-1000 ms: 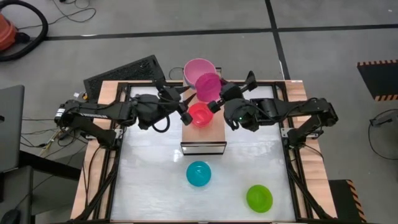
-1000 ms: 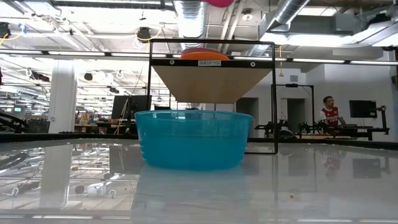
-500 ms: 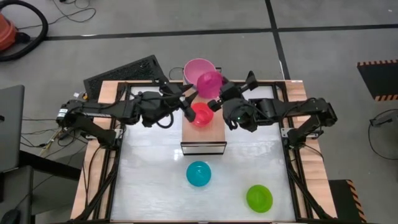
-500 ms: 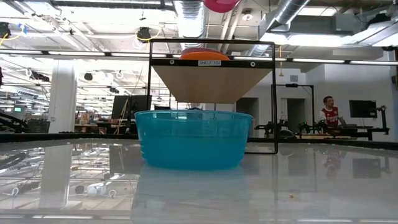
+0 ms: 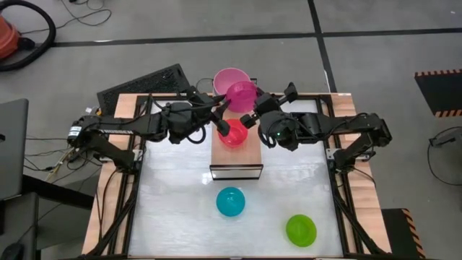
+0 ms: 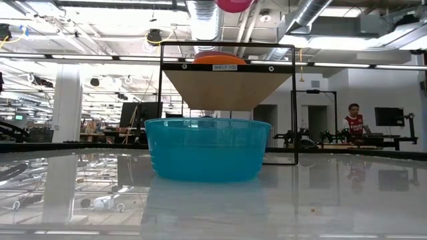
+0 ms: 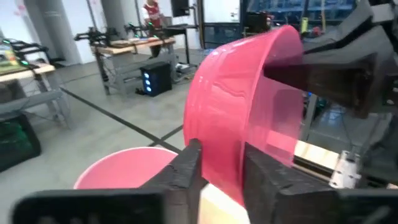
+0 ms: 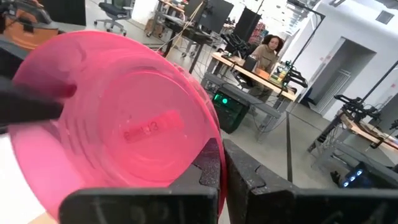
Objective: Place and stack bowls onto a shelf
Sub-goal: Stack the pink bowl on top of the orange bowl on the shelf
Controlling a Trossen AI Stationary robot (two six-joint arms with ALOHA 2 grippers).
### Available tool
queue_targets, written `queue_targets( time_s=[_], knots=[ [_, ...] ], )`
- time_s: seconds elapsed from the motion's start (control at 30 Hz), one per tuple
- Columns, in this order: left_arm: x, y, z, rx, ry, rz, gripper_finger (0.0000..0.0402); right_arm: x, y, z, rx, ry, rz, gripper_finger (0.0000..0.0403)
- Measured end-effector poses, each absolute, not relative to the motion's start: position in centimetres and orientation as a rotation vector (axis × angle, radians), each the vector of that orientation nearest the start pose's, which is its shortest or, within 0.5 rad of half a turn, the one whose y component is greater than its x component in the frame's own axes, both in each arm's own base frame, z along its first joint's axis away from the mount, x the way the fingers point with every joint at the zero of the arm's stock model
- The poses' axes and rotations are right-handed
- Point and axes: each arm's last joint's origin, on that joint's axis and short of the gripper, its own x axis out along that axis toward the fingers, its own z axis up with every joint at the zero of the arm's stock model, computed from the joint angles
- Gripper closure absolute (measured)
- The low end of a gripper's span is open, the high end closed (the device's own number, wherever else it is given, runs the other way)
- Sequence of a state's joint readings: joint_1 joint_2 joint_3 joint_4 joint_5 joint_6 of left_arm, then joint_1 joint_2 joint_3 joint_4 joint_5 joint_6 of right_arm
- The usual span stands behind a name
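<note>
While both arms met over the far end of the shelf point(image 5: 235, 155), the magenta bowl point(image 5: 241, 95) hung tilted on its side between them, raised above the shelf top and lying between twelve and one o'clock from the red bowl point(image 5: 233, 134). The right gripper point(image 8: 221, 163) pinched the magenta bowl's rim, its two dark fingers closed to a narrow slit with the pink wall caught between them. The left gripper point(image 7: 219, 167) also straddled that rim, one finger inside and one outside; whether it truly clamped the wall could not be told. The red bowl sat on the shelf's wooden top. At twelve o'clock from the shelf, past its far end, the light pink bowl point(image 5: 226, 77) stood open side up. On the table the cyan bowl point(image 5: 231, 201) rested at six o'clock from the shelf, the green bowl point(image 5: 301, 230) at four o'clock.
</note>
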State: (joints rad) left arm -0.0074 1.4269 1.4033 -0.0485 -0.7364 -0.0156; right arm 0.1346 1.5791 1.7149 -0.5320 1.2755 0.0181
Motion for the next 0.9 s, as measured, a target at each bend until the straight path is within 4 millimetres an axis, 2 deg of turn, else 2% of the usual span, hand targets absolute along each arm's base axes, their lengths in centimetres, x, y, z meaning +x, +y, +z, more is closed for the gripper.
queue_targets(
  time_s=[0.13, 0.5, 0.6, 0.8, 0.9],
  knots=[
    [31.68, 1.88, 41.30, 0.014, 0.061, 0.758, 0.0388, 32.82, 1.46, 43.09, -0.246, 0.309, -1.111, 0.0336],
    [31.66, 1.95, 41.38, 0.012, 0.052, 0.777, 0.0401, 32.96, 1.08, 43.04, -0.206, 0.294, -1.096, 0.0299],
    [31.75, 1.80, 41.43, 0.011, 0.046, 0.744, 0.0401, 33.02, 1.12, 43.05, -0.200, 0.293, -1.077, 0.0259],
    [31.89, 1.64, 41.36, 0.031, 0.056, 0.695, 0.0400, 33.17, 1.18, 42.94, -0.221, 0.317, -1.030, 0.0145],
    [31.92, 1.62, 41.33, 0.057, 0.068, 0.676, 0.0400, 32.84, 1.19, 43.16, -0.261, 0.344, -1.002, 0.0118]
  ],
)
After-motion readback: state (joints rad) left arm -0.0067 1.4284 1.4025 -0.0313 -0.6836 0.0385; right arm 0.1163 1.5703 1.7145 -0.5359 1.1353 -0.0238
